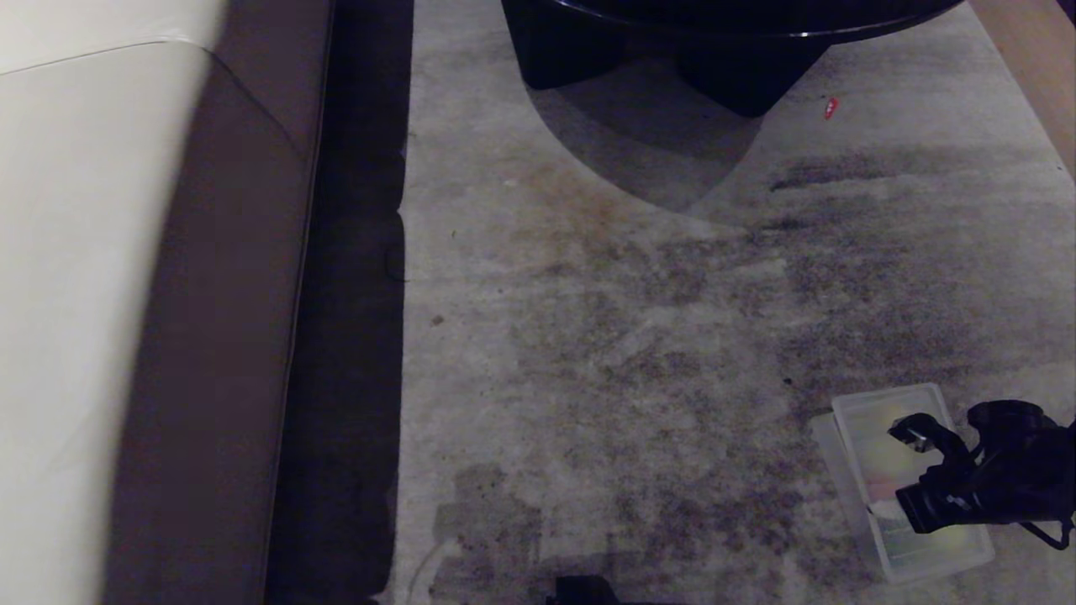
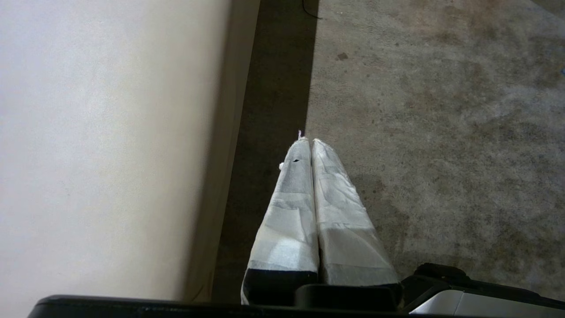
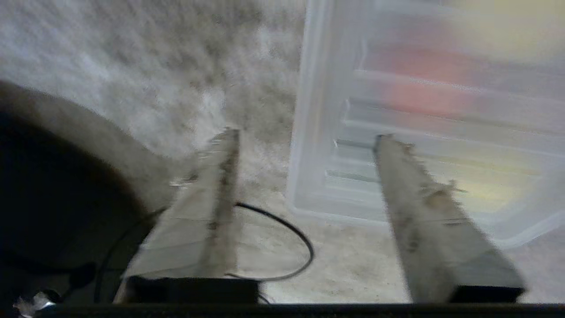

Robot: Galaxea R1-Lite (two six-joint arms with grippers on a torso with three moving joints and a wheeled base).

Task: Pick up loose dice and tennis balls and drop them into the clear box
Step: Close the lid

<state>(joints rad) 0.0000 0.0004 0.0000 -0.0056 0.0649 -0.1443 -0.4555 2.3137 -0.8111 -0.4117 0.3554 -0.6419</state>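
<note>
The clear box (image 1: pixel 929 561) lies on the carpet at the lower right. My right gripper (image 1: pixel 896 470) hangs over it, open, with nothing between its fingers. In the right wrist view the right gripper (image 3: pixel 306 136) points at the near end of the clear box (image 3: pixel 329 110). One finger is over the carpet and the other over the box. Blurred shapes show through the plastic: a red one (image 3: pixel 423 84) and a yellow one (image 3: pixel 507 31). I cannot tell which are dice and which are tennis balls. My left gripper (image 2: pixel 310 140) is parked, shut and empty, above the carpet's edge.
A pale sofa (image 1: pixel 84 252) runs along the left with a dark strip of floor beside it. A black table base (image 1: pixel 714 50) stands at the far side. A small red scrap (image 1: pixel 830 107) lies near it. A black cable (image 3: pixel 287 229) loops under the right gripper.
</note>
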